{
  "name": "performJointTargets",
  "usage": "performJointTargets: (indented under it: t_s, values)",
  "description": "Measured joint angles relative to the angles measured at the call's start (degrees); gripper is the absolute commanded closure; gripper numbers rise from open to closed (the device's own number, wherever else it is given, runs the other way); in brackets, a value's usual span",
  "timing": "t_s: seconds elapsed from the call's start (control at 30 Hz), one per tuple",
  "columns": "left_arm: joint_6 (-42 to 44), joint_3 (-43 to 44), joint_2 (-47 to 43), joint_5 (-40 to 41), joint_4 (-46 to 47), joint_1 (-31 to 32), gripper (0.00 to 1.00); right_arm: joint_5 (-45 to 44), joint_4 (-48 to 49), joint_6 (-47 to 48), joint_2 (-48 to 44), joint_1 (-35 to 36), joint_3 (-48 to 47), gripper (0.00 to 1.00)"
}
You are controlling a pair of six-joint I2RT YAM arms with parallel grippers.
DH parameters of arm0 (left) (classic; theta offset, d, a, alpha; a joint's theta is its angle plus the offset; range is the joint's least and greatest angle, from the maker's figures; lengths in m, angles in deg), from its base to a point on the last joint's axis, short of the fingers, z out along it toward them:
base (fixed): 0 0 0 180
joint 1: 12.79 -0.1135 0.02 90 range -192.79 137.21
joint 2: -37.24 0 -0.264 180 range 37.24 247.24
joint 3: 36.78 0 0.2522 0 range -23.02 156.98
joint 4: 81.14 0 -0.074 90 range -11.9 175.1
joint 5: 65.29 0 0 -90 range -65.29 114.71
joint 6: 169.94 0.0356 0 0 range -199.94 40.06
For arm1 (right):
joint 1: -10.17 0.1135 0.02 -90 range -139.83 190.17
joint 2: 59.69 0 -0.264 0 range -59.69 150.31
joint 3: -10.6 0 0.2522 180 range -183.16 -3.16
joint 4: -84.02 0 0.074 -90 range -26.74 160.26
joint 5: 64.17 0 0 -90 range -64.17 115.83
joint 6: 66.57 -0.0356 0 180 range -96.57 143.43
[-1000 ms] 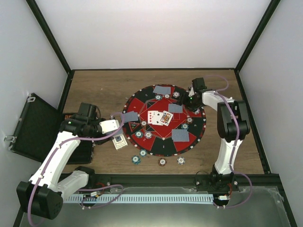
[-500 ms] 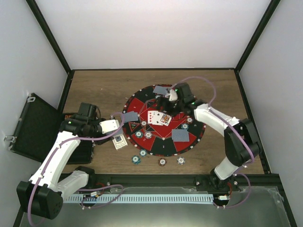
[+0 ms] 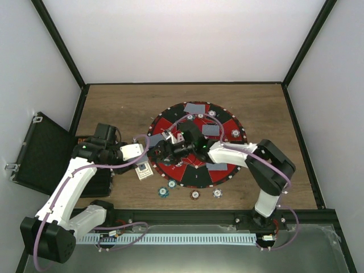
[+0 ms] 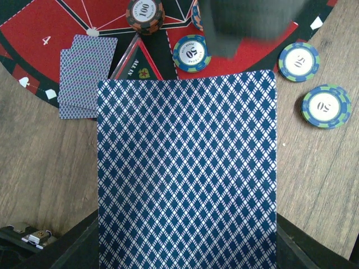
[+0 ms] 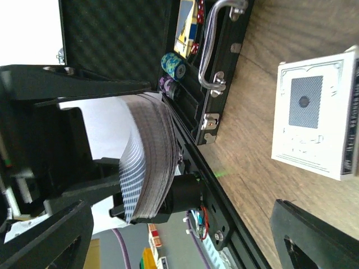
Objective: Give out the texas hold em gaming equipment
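My left gripper (image 3: 143,150) is shut on a deck of blue-backed cards (image 4: 188,174) and holds it over the left edge of the round red and black mat (image 3: 227,122). My right gripper (image 3: 162,149) is open and empty. It reaches across the mat and faces the deck (image 5: 148,162), with its fingers spread wide on either side. Face-down cards lie on the mat (image 3: 194,108) (image 3: 210,130) (image 3: 216,166), and two more lie near the deck (image 4: 84,75). Chips marked 50 (image 4: 191,53) (image 4: 299,61) and 100 (image 4: 145,11) sit on the mat.
A white card box (image 3: 144,170) lies on the wood left of the mat and also shows in the right wrist view (image 5: 320,129). The open black case (image 3: 40,151) at far left holds chips (image 5: 173,64). Four chip stacks (image 3: 164,192) (image 3: 194,195) (image 3: 216,193) sit in front of the mat.
My right arm has swung from the mat's far right side across to its left side, up to the deck. The left arm and the deck have not moved.
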Motion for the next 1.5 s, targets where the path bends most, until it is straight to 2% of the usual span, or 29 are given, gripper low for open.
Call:
performJointTargets:
  t_s: [0.27,0.63,0.93,1.03,1.4,1.5]
  values:
    - [0.0,0.0,-0.1,0.0,0.0,0.0,0.75,2.1,5.6,-4.7,7.0,3.9,-4.3,0.18]
    - [0.0,0.0,-0.1,-0.2,0.0,0.0,0.75,3.9,9.9,-8.3,14.4,4.2,-9.5,0.29]
    - [0.0,0.0,-0.2,0.1,-0.1,0.0,0.75,4.8,10.8,-7.7,14.0,2.2,-8.0,0.42]
    - [0.0,0.0,-0.2,0.1,-0.3,0.0,0.75,4.9,11.4,-7.6,12.0,0.9,-5.6,0.5]
    - [0.0,0.0,0.0,0.4,-0.3,0.0,0.75,5.0,11.4,-7.5,9.0,-0.3,-4.6,0.92]
    - [0.1,0.0,0.0,0.5,-0.3,0.0,0.75,4.5,10.1,-6.8,7.8,-0.5,-4.5,0.99]
